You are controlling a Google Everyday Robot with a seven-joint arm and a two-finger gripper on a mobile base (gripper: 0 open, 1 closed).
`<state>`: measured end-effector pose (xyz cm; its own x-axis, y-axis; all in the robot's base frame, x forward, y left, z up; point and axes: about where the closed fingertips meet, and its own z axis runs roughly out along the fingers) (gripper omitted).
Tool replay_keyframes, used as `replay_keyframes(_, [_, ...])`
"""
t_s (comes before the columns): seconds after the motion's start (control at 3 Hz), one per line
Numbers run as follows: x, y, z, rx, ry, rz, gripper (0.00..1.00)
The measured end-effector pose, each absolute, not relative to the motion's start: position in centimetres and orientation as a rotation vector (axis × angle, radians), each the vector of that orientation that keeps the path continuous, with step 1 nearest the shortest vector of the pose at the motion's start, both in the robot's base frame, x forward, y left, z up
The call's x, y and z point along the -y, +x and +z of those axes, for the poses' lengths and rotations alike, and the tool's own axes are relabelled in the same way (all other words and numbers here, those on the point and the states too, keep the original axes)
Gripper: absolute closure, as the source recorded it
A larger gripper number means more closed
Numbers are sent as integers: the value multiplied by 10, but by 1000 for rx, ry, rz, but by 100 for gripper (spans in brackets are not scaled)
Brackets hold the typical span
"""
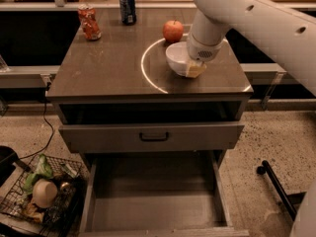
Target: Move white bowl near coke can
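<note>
The white bowl [177, 57] stands upright on the right part of the brown cabinet top [108, 68], inside a thin white ring mark. My gripper [195, 69] hangs from the white arm [256, 19] and sits at the bowl's front right rim, touching or overlapping it. The coke can [90, 22], red-orange with a silver top, stands at the far left corner of the top, well away from the bowl.
A dark blue can [127, 6] stands at the back edge, right of the coke can. A red apple [173, 31] sits just behind the bowl. The bottom drawer [153, 206] is pulled open. A wire basket of clutter [42, 191] is on the floor at the left.
</note>
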<state>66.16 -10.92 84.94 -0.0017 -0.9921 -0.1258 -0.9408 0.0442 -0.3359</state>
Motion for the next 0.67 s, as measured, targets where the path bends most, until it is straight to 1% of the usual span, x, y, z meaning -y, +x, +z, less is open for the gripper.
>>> replay_keyframes(0.33, [109, 662, 848, -2005, -1959, -219, 92])
replay_keyframes(0.67, [108, 662, 847, -2005, -1962, -218, 100])
